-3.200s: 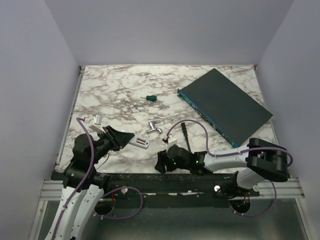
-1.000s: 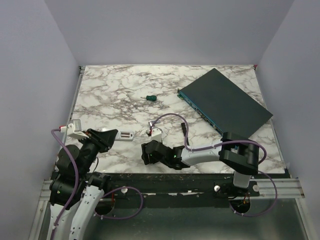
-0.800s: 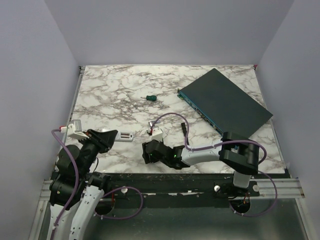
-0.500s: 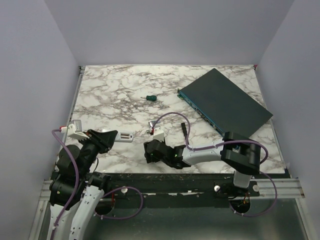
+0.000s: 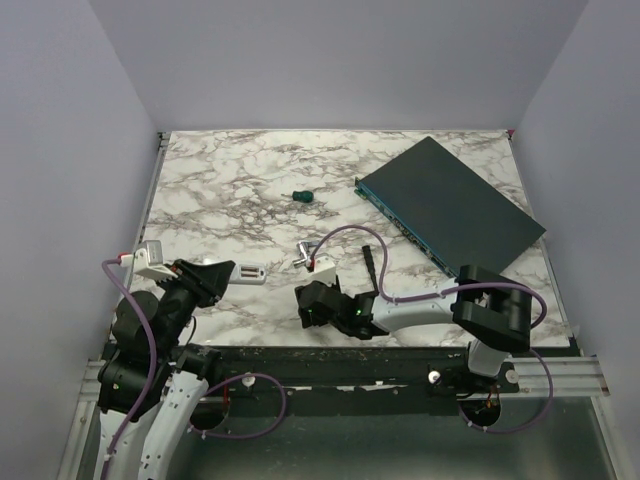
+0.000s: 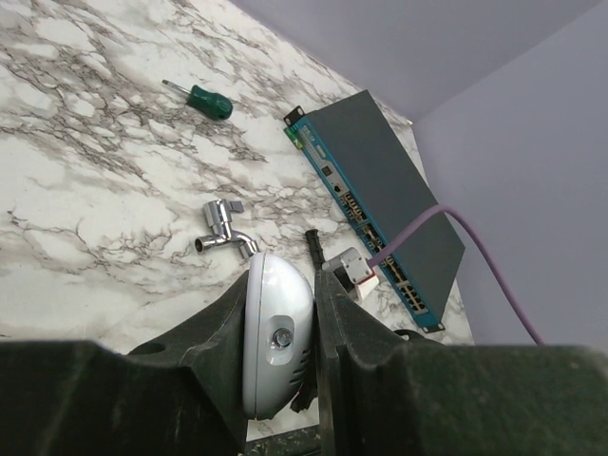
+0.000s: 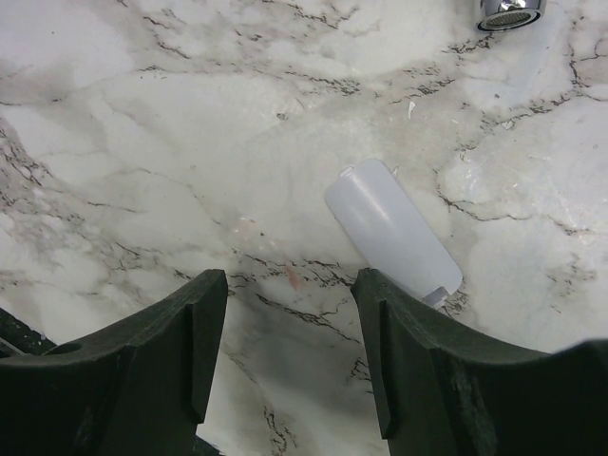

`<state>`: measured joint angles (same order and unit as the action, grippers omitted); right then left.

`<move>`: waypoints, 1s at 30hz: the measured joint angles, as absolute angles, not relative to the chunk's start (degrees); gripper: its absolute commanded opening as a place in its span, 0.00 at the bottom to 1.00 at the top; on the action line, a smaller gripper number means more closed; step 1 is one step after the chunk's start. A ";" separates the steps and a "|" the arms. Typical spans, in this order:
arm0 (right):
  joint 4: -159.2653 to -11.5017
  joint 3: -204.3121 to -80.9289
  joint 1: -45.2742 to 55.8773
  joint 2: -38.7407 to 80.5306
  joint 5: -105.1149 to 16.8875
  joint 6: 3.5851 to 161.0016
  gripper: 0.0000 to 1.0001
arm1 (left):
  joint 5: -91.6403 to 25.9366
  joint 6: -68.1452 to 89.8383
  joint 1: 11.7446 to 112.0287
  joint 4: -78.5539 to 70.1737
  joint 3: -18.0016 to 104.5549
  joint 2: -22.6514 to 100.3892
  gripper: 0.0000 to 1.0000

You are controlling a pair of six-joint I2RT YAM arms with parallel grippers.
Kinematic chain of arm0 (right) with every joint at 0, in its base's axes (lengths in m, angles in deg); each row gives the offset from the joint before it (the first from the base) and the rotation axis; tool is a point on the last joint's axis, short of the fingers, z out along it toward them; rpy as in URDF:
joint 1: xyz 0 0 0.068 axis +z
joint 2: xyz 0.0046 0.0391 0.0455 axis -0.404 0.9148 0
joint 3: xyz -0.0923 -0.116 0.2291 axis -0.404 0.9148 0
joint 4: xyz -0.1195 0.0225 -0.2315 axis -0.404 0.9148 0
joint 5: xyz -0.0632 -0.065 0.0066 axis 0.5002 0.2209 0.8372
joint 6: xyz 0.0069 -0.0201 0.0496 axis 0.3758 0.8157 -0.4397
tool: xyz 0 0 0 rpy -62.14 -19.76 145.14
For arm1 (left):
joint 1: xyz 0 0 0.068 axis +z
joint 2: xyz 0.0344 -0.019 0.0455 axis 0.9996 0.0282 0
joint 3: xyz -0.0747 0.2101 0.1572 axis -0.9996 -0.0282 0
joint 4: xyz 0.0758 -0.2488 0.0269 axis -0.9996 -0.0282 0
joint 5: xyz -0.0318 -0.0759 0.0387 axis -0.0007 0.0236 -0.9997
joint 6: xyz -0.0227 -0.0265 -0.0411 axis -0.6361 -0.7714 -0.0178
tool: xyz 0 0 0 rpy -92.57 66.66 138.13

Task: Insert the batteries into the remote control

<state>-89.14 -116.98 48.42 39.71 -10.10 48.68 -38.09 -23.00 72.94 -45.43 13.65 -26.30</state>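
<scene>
Cover-fitting step: left end effector (image 6: 281, 283) clamped on the remote control (image 6: 275, 347), held at the worktop's (image 7: 142, 142) near left; right end effector (image 7: 290, 280) apart, empty, over a white oblong cover (image 7: 392, 228); two batteries visible in the remote control, so next likely means picking up the cover.

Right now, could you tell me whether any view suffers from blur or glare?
Top external: evenly lit, sharp. Left wrist: the left gripper by the lens looks dark; the remote control has a mild sheen. Right wrist: the marble table is sharp, the chrome tap piece glints.
</scene>
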 measured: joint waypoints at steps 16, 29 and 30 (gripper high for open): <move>-95.96 -111.63 48.20 30.84 -22.84 60.29 0.68 | -37.74 -23.00 72.94 -45.87 14.83 -26.41 0.00; -79.50 -102.41 46.04 2.60 -13.29 54.08 0.71 | -33.39 -22.83 72.94 -45.67 15.68 -22.78 0.00; -76.74 -101.40 45.30 -0.81 -12.57 52.92 0.71 | -33.17 -22.78 72.94 -45.60 15.68 -22.52 0.00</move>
